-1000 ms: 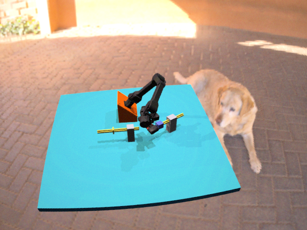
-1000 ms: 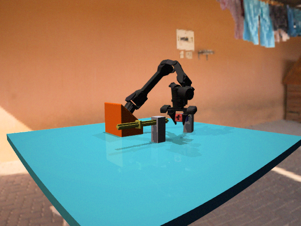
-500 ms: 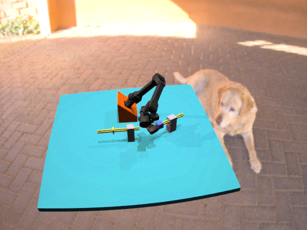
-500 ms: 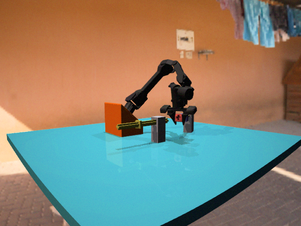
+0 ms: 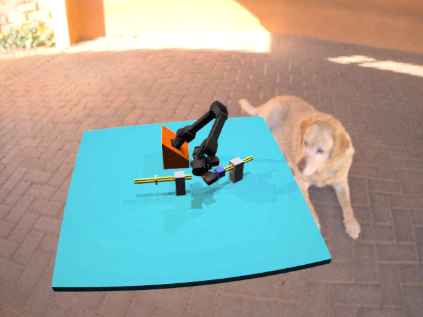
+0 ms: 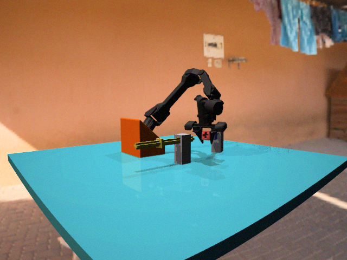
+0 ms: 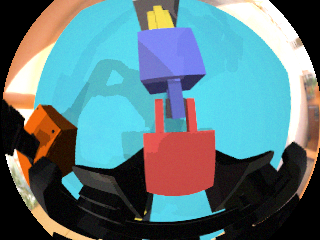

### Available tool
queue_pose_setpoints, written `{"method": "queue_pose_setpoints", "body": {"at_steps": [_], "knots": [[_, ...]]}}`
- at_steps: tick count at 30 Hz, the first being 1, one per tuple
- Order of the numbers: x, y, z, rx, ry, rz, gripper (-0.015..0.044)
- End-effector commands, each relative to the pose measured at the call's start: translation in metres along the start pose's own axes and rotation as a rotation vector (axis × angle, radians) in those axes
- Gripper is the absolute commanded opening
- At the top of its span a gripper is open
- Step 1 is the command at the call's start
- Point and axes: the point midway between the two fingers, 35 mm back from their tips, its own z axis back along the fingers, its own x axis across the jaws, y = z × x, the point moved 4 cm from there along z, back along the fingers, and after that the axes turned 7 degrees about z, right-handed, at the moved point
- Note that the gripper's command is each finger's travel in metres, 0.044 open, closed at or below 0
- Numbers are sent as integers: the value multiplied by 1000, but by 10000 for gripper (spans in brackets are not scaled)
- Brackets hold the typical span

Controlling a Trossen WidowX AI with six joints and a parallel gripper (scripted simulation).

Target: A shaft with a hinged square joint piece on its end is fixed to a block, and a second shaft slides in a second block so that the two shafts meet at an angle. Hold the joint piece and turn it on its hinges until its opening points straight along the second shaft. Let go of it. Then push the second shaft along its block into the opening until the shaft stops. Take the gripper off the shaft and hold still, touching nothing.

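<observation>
The hand (image 5: 205,177) (image 6: 206,140) (image 7: 172,143) grips the red joint (image 6: 205,135) (image 7: 179,162); from above, the sliding shaft (image 5: 145,180) (image 6: 148,144) lies toward nine o'clock, its long axis pointing roughly at the joint.

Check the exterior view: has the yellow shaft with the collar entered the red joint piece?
No, a gap separates the shaft's tip from the red joint piece.

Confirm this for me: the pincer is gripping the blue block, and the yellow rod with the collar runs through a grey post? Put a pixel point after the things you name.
Not quite: the wrist view shows the pincer (image 5: 207,178) (image 6: 206,142) (image 7: 172,143) gripping the red piece (image 6: 205,135) (image 7: 179,162). The rest is right.
</observation>
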Motion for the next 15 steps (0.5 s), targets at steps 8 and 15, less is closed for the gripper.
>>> {"method": "queue_pose_setpoints", "body": {"at_steps": [8, 15], "knots": [[0, 0, 0, 0, 0, 0, 226], [0, 0, 0, 0, 0, 0, 409]]}}
